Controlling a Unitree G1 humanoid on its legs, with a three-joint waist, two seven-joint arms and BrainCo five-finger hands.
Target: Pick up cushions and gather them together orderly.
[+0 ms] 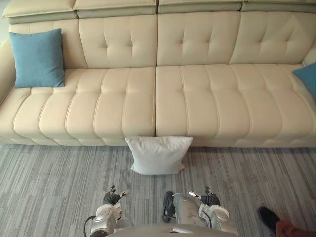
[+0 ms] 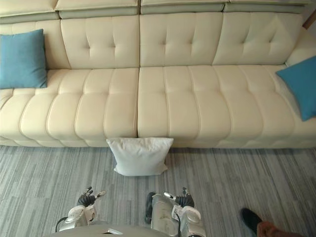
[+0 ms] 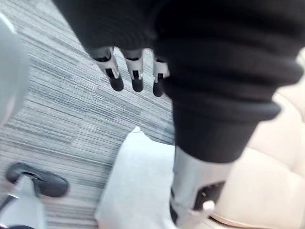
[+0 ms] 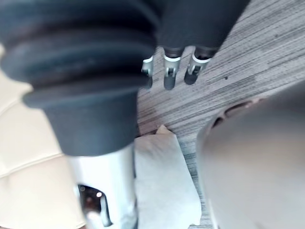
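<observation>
Left eye view: a long cream sofa (image 1: 197, 98) ran across the scene, with a tufted back and a seat split by a seam at mid-length. A white cushion (image 1: 158, 154) stood upright on the grey striped carpet (image 1: 49, 182) in front of the sofa, its top edge touching the sofa's front face just under that seam. A blue cushion (image 1: 38, 58) sat on the seat at the sofa's left end, propped upright against the backrest. A second blue cushion (image 2: 301, 91) lay tilted at the sofa's right end, well apart from the first. The white one sat between the two along the sofa's length, but down on the carpet below the seat. The left hand (image 1: 112, 198) hung low over the carpet, out from the sofa, short of the white cushion and apart from it. The right hand (image 1: 210, 199) hung level with it, a little nearer the sofa's right end, also clear of the cushion. In the left wrist view the fingers (image 3: 135, 71) were straight and slack, grasping nothing, with the white cushion and the sofa's front showing past them. In the right wrist view the fingers (image 4: 170, 71) were likewise loose and empty above the carpet. A person's dark shoe (image 1: 269, 217) and a reddish trouser cuff stood on the carpet out from the sofa, toward its right end, beyond the right hand.
</observation>
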